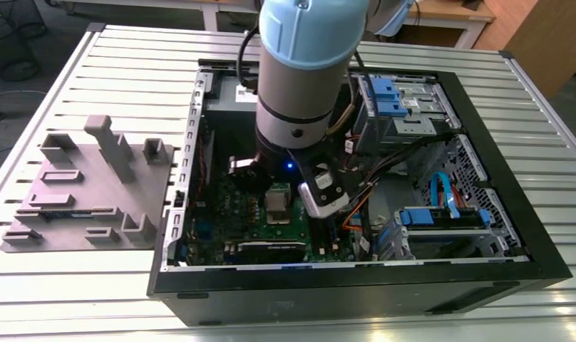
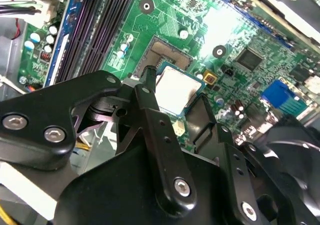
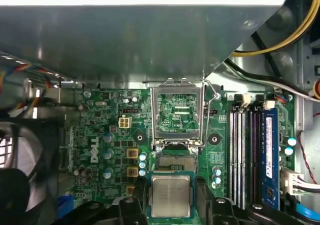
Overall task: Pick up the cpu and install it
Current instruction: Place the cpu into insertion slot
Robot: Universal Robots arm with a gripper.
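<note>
Tool (image 2: 176, 91) is closed on the cpu (image 3: 171, 196), with one black finger (image 2: 150, 105) on each side. The cpu lies flat between them, right next to the open socket (image 3: 175, 162) on the green board (image 3: 107, 135). Past it, the socket's metal lid (image 3: 177, 110) stands up. The board is inside the black case (image 1: 364, 285) on the ribbed surface (image 1: 108, 278).
</note>
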